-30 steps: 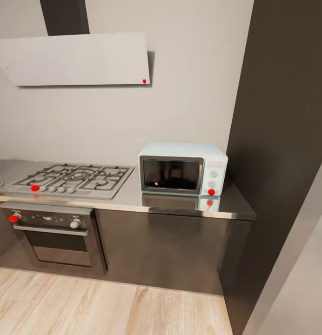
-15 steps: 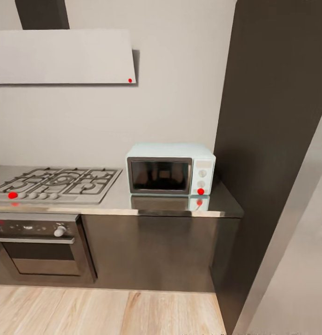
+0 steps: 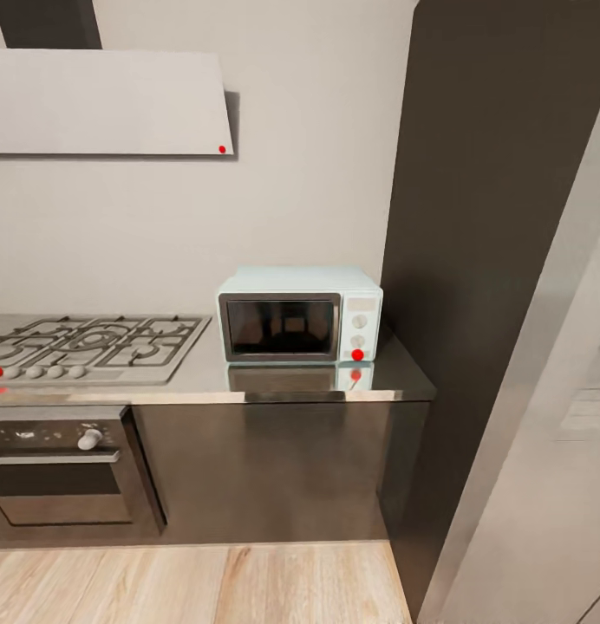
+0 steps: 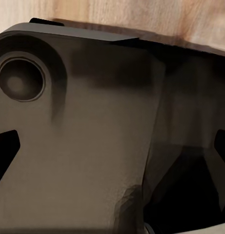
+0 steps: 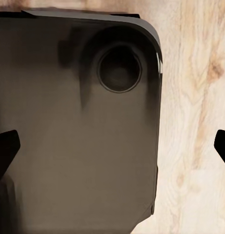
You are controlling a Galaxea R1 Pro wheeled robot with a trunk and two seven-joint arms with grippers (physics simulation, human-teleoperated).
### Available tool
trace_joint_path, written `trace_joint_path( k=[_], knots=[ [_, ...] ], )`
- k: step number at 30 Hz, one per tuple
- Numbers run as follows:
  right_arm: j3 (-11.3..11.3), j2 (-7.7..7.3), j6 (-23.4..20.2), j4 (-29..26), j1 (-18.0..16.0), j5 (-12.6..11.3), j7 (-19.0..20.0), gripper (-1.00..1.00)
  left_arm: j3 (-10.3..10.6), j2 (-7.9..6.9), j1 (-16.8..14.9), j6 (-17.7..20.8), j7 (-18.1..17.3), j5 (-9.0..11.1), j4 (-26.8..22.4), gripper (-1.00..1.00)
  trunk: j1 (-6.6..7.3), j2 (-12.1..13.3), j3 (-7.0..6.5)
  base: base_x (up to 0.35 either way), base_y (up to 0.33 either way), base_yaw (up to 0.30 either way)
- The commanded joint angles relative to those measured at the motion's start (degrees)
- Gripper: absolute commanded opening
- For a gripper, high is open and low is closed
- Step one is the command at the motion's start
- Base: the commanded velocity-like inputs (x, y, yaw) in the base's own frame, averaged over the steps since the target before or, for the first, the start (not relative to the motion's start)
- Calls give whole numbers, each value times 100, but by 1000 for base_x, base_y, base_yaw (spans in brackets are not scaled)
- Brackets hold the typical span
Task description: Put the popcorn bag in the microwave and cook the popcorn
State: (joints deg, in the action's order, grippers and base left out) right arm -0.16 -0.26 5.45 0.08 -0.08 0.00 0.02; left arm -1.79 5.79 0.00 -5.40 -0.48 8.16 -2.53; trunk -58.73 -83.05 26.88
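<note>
Microwave [image 3: 298, 314] door closed on worktop [image 3: 248, 381], hob [image 3: 92, 347] at 9 o'clock. Bag unsighted; search worktop first. Claw state: cannot tell.

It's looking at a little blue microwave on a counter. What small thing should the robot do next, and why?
Probably turn its view further along the countertop to look for the popcorn bag. The microwave sits at the counter's right end with its door closed, beside the gas hob, and no sack lies on the stretch in sight. The wrist views look down at the dark robot base over wooden floor.
</note>
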Motion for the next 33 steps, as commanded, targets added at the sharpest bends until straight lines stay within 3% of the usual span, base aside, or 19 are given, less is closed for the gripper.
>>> trace_joint_path(
  k=[1, 33],
  knots=[
    [-2, -1, 18, 1, -1, 0, 3, 100, -14, 1, 0, -12, -5, 37, -2, 100, 0, -2, 4, 0, 0, -1],
    [-1, 8, 27, 1, -1, 7, -11, 100, -20, 1, 0, 3, 2, 42, -2, 100, 0, -2, 4, 0, 0, 0]
  ],
)
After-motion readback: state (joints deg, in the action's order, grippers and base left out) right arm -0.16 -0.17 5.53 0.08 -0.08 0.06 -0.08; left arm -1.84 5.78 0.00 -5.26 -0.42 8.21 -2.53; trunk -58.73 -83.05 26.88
